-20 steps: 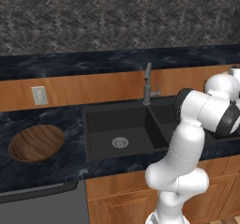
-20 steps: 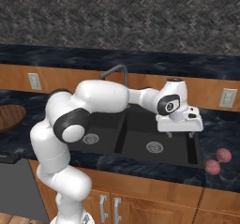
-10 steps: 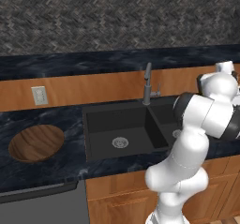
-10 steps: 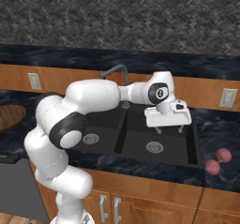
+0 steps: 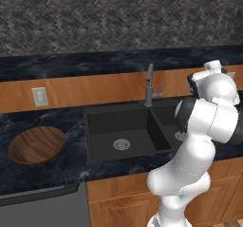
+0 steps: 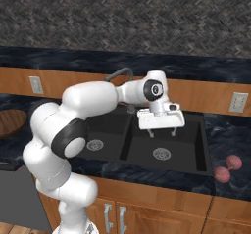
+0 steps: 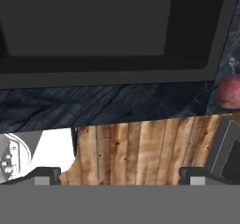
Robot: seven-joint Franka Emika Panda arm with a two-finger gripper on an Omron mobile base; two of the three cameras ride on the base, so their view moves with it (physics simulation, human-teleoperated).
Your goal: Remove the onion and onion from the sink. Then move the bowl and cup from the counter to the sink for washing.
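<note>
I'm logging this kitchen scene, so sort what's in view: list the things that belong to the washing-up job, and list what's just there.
Part of the job:
onions, both on the counter right of the sink
sink, basins bare
bowl, on the counter left of the sink
gripper, open above the right basin

Just there:
faucet
wall outlets
cabinet doors

I see a black sink (image 6: 206,145) with a round silver drain (image 6: 161,153) in each basin and a grey faucet (image 5: 149,85). The worktop (image 6: 230,137) is dark navy with pale marbled veins. Two onions (image 6: 228,168) are pinkish-red. The bowl (image 5: 36,145) is brown wood grain. The back wall (image 5: 95,17) carries a grey herringbone pattern above an orange-brown wooden band (image 5: 95,90). My arm (image 6: 88,101) is white with dark joints, and the cabinets (image 6: 147,208) are warm brown wood.
</note>
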